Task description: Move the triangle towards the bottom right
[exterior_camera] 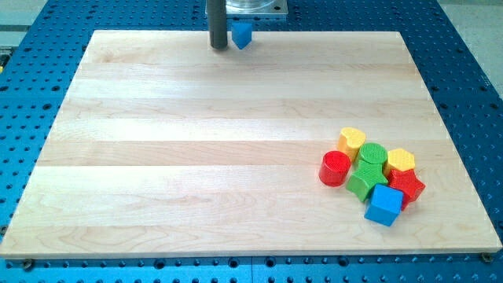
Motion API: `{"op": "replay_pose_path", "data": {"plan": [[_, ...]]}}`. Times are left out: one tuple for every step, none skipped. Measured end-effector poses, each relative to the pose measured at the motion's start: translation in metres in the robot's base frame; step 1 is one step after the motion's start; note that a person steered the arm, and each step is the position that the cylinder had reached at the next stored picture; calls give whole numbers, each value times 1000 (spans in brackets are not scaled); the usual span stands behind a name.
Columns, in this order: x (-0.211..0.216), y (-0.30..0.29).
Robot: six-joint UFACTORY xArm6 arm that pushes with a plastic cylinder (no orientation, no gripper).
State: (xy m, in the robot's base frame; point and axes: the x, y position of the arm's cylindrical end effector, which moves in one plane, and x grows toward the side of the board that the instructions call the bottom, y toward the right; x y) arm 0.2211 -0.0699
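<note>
A blue triangle block (241, 34) sits at the top edge of the wooden board (196, 157), near the view's top middle. My tip (218, 47) stands just left of the triangle, close to it or touching it. The rod rises out of the view's top. A cluster of blocks lies at the view's lower right: a red cylinder (335, 168), a yellow heart (352, 140), a green cylinder (373, 155), a yellow hexagon (401, 159), a green block (366, 184), a red star (407, 186) and a blue cube (383, 205).
The board rests on a blue perforated table (471, 94). A metal mount (255, 6) shows at the view's top, behind the rod.
</note>
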Motion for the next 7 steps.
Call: {"op": "replay_pose_path", "data": {"plan": [[-29,-8],[-29,12],[-24,107],[34,178],[71,131],[115,89],[127,88]]}}
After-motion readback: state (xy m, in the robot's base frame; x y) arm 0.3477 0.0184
